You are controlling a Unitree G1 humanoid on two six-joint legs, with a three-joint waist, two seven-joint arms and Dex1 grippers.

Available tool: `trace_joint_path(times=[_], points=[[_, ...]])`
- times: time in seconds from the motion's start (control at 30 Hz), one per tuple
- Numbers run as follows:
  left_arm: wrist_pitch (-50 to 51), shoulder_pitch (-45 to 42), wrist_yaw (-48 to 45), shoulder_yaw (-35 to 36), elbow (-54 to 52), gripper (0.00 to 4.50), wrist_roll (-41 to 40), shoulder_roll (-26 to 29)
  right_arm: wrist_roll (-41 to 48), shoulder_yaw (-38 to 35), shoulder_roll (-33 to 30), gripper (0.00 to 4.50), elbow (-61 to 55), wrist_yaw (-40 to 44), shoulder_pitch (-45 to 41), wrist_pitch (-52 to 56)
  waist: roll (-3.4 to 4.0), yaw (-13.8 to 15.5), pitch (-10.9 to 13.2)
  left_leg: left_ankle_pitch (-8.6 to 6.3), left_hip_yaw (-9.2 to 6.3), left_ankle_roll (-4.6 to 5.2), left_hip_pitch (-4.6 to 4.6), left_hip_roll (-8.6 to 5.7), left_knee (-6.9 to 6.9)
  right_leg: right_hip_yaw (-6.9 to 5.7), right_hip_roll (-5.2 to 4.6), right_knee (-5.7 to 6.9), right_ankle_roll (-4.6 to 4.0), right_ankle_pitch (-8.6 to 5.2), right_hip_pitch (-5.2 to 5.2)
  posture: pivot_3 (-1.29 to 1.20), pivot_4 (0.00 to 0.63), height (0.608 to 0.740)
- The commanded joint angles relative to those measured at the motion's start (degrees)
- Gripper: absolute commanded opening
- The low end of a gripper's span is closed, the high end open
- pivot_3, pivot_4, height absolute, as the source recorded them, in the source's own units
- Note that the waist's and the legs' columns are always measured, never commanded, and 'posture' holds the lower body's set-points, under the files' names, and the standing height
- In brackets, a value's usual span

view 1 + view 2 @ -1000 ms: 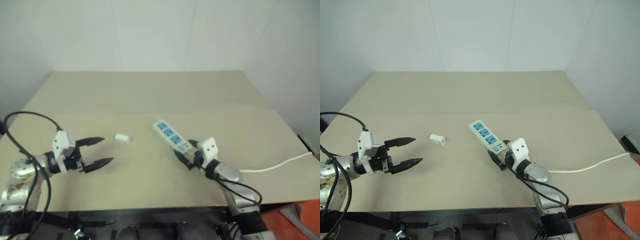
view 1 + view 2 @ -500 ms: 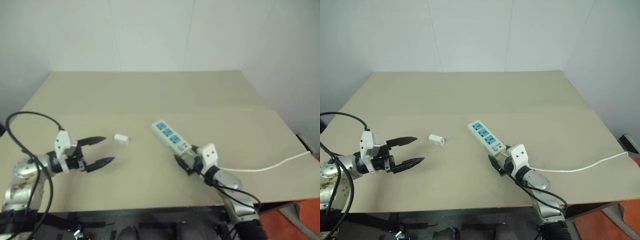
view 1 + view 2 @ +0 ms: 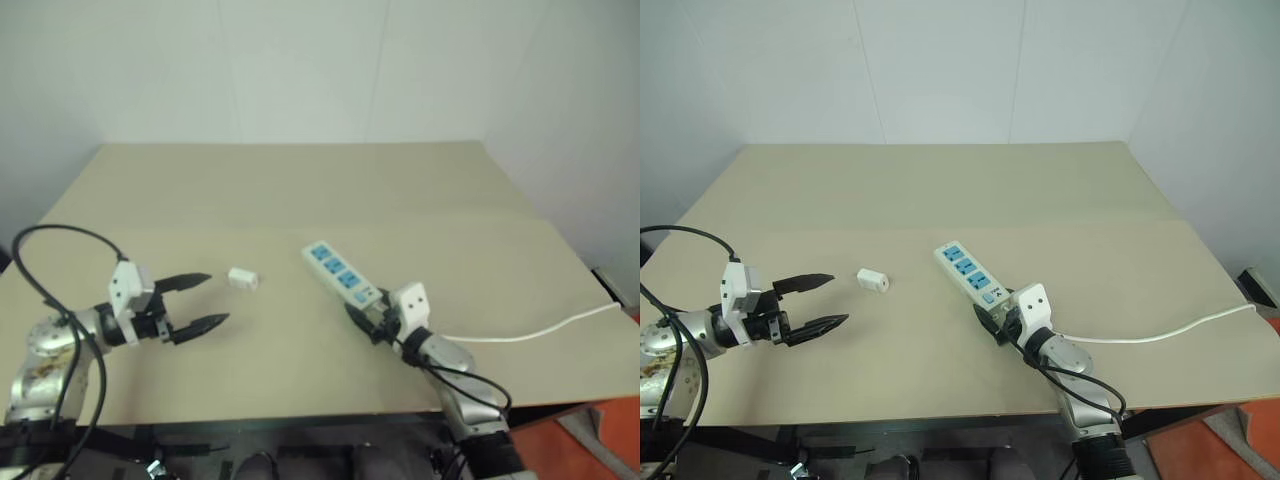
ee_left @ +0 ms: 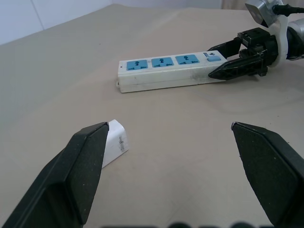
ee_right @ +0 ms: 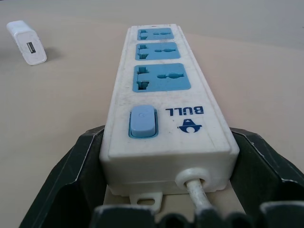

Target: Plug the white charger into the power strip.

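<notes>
The power strip (image 3: 968, 273), a white bar with blue socket faces, lies at an angle on the tan table (image 3: 940, 190). My right gripper (image 3: 990, 312) is at its cord end, one black finger against each side of the strip (image 5: 164, 95) by the blue switch. The white charger (image 3: 872, 279) lies loose on the table to the left of the strip, apart from both grippers. My left gripper (image 3: 837, 300) hovers left of the charger (image 4: 114, 145) with its fingers wide open and nothing between them.
The strip's thin white cord (image 3: 1170, 330) runs right from behind my right gripper to the table's right edge. A black cable (image 3: 680, 240) loops over my left arm. The table's near edge is just below both grippers.
My right gripper's fingers have closed in on the cord end of the power strip. The left gripper and the charger have stayed where they were.
</notes>
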Motion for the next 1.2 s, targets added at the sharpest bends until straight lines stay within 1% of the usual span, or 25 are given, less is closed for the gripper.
trace_joint_path(times=[0.03, 0.1, 0.17, 0.2, 0.3, 0.4, 0.43, 0.47, 0.53, 0.57, 0.63, 0.7, 0.77, 0.83, 1.0, 1.1, 1.17, 1.2], points=[[0.85, -0.64, 3.92, 0.45, -3.22, 4.5, 1.33, 0.36, 0.26, -0.33, -0.74, 3.42, -0.25, 0.44, 0.28, -0.07, -0.01, 0.01, 0.0, 0.0, 0.0, 0.0, 0.0, 0.0, 0.0, 0.0, 0.0, 0.0, 0.0, 0.0, 0.0, 0.0, 0.15, 0.74], [2.25, -1.78, 7.18, -0.47, -5.12, 4.5, 3.23, 0.72, 0.58, -0.57, -2.14, 3.42, -0.18, 2.39, 0.55, -1.28, -0.01, 0.05, -0.01, 0.0, 0.0, 0.0, -0.01, 0.0, 0.01, 0.0, 0.0, 0.0, 0.01, 0.0, 0.0, 0.0, 0.15, 0.74], [5.8, -4.53, 8.84, -2.4, -6.96, 4.5, 4.76, 2.29, 1.32, -1.26, -5.2, 3.42, 0.44, 6.32, 0.83, -3.39, -0.02, 0.62, -0.01, 0.0, 0.0, 0.0, -0.02, -0.02, 0.02, -0.01, -0.02, -0.01, 0.01, 0.01, 0.02, 0.0, 0.15, 0.74], [5.38, -5.64, 10.17, -3.17, -7.51, 4.5, 6.69, 2.62, 2.13, -1.65, -6.67, 3.42, 0.77, 8.43, 0.92, -3.95, -0.03, 0.68, -0.02, 0.0, 0.0, 0.0, -0.05, -0.03, 0.03, -0.02, -0.02, -0.02, 0.03, 0.01, 0.02, 0.0, 0.15, 0.74], [4.67, -14.7, 10.38, -8.32, -5.56, 4.5, 12.33, 4.25, 6.93, -3.01, -14.92, 3.42, 2.02, 21.9, 1.21, -6.23, -0.04, 1.41, -0.01, 0.0, 0.0, 0.0, -0.03, -0.07, 0.05, -0.01, -0.03, -0.06, 0.06, 0.02, 0.07, 0.0, 0.15, 0.74], [7.06, -23.47, 3.55, -14.17, -2.5, 4.5, 14.09, 6.44, 9.91, -2.75, -21.14, 3.42, 4.63, 32.7, -0.21, -7.71, -0.06, 1.46, -0.02, 0.0, 0.0, 0.0, -0.03, -0.1, 0.15, -0.02, -0.03, -0.12, 0.11, 0.03, 0.18, 0.0, 0.15, 0.74], [12.24, -28.12, 0.98, -17.17, -0.94, 4.5, 14.34, 6.99, 10.14, -2.31, -22.89, 3.42, 5.88, 35.82, -1.27, -7.79, -0.07, 1.38, -0.01, 0.0, 0.04, 0.0, 0.01, -0.09, 0.14, 0.01, -0.03, -0.15, 0.12, 0.03, 0.21, 0.0, 0.15, 0.74], [14.01, -32.13, -1.19, -20.02, 0.67, 4.5, 15.77, 6.98, 10.39, -1.7, -24.22, 3.42, 7.17, 38.87, -2.59, -7.48, -0.07, 1.21, 0.0, 0.0, 0.04, 0.0, 0.0, -0.1, 0.15, 0.0, -0.02, -0.14, 0.13, 0.02, 0.22, 0.0, 0.15, 0.74], [15.63, -37.26, -4.19, -24.0, 3.04, 4.5, 17.92, 6.76, 10.52, -0.86, -25.44, 3.42, 9.01, 42.83, -4.5, -7.14, -0.07, 0.7, 0.0, 0.0, 0.04, 0.01, 0.02, -0.1, 0.16, 0.02, 0.0, -0.09, 0.14, 0.03, 0.19, 0.0, 0.15, 0.74], [14.38, -39.32, -6.05, -26.43, 4.45, 4.5, 20.15, 6.9, 10.34, -0.38, -25.54, 3.42, 9.91, 44.07, -5.55, -6.85, -0.07, 0.36, 0.0, 0.0, 0.04, 0.01, 0.02, -0.1, 0.16, 0.02, 0.01, -0.09, 0.14, 0.03, 0.19, 0.0, 0.15, 0.74], [11.78, -43.5, -9.84, -31.06, 7.98, 4.5, 24.33, 6.8, 9.46, 0.51, -25.03, 3.42, 11.27, 45.0, -7.4, -7.12, -0.06, -0.28, 0.0, 0.0, 0.04, 0.01, 0.04, -0.09, 0.12, 0.04, 0.02, -0.08, 0.13, 0.02, 0.19, 0.0, 0.15, 0.74], [8.52, -48.05, -14.05, -35.39, 12.57, 4.5, 28.29, 6.04, 7.98, 1.57, -24.24, 3.42, 12.1, 44.64, -9.09, -7.42, -0.08, -0.3, 0.01, 0.0, 0.03, 0.01, 0.03, -0.09, 0.09, 0.07, 0.05, -0.06, 0.12, 0.0, 0.16, 0.0, 0.15, 0.74], [5.78, -54.38, -18.71, -41.09, 19.41, 4.5, 33.86, 4.26, 7.25, 2.71, -23.52, 3.42, 12.67, 45.28, -11.04, -6.8, -0.09, -0.15, 0.03, 0.0, 0.03, 0.02, -0.07, -0.1, 0.1, 0.11, 0.07, -0.04, 0.13, 0.01, 0.01, 0.0, 0.15, 0.74], [3.48, -58.23, -21.6, -44.03, 24.77, 4.5, 37.04, 2.62, 7.05, 3.24, -23.0, 3.42, 13.15, 45.5, -12.14, -6.37, -0.08, -0.06, 0.04, 0.01, 0.02, 0.02, -0.17, -0.11, 0.17, 0.07, 0.08, -0.02, 0.13, 0.01, -0.03, 0.0, 0.15, 0.74], [-8.37, -64.47, -20.61, -48.94, 37.84, 4.5, 45.33, -2.66, 6.05, 4.58, -20.72, 3.42, 12.15, 43.93, -11.81, -6.36, -0.08, 0.08, 0.04, -0.01, 0.02, 0.04, -0.34, -0.13, 0.21, 0.11, 0.06, -0.07, 0.16, -0.01, -0.13, 0.0, 0.15, 0.74], [-14.35, -66.35, -21.06, -51.27, 43.62, 4.5, 49.5, -4.79, 4.96, 5.23, -19.82, 3.42, 11.11, 42.61, -10.78, -6.5, -0.09, -0.03, 0.04, -0.01, 0.02, 0.05, -0.7, -0.12, 0.25, 0.13, 0.06, 0.03, 0.15, 0.01, -0.52, 0.0, 0.15, 0.74], [-15.48, -67.32, -19.72, -52.89, 46.94, 4.5, 52.87, -6.68, 4.39, 5.4, -19.19, 3.42, 10.47, 41.38, -10.18, -6.55, -0.09, -0.13, 0.04, -0.01, 0.01, 0.05, -0.79, -0.11, 0.26, 0.12, 0.07, 0.1, 0.14, 0.02, -0.67, 0.0, 0.15, 0.74], [-15.6, -67.64, -19.68, -52.88, 48.39, 4.5, 53.27, -7.75, 4.33, 5.42, -18.99, 3.42, 10.03, 40.99, -9.91, -6.35, -0.09, -0.12, 0.04, -0.01, 0.0, 0.05, -0.8, -0.11, 0.26, 0.12, 0.08, 0.12, 0.14, 0.02, -0.67, 0.0, 0.15, 0.74]])
